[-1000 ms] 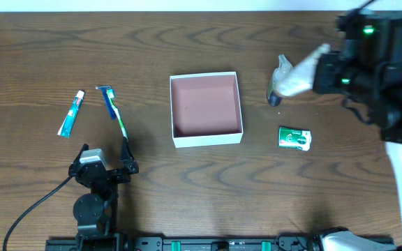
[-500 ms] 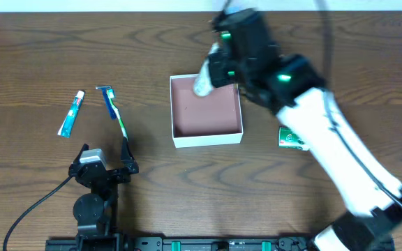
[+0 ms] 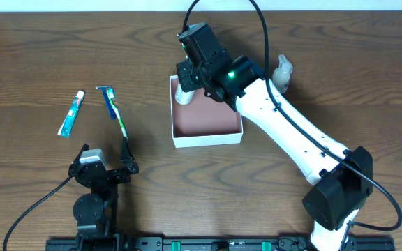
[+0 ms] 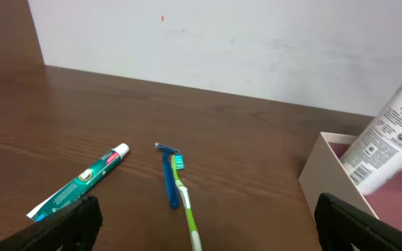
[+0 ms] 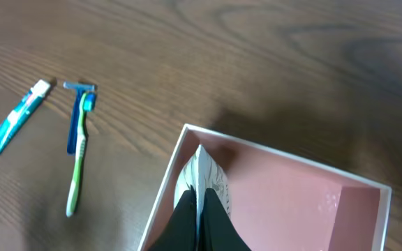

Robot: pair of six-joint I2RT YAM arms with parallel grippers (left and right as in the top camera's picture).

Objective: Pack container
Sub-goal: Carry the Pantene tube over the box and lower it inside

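A toothpaste (image 3: 70,113) is seen flat on the table (image 3: 33,56) at the far left. Just to its right a razor (image 3: 106,100) and a toothbrush (image 3: 121,125) are laid together, touching near their heads.

The left arm is folded low at the near edge of the table, below these things. The left gripper (image 3: 105,157) is pointed toward the far side. Its fingers (image 4: 68,223) are spread wide, and nothing is held between them.

The container (image 3: 207,139) is set near the middle of the table, open upward, with its pink floor exposed.

The right arm is stretched from its base at the near right corner diagonally across the table. Its wrist is bent down over the far left corner of the container. The right gripper (image 5: 199,209) is clamped on a white printed tube (image 5: 202,171). The tube is held tilted, with its lower end inside the container close to the left wall. Whether the floor is touched cannot be told.

Beyond the arm, at the right, a pale item (image 3: 283,68) is partly hidden and cannot be named.
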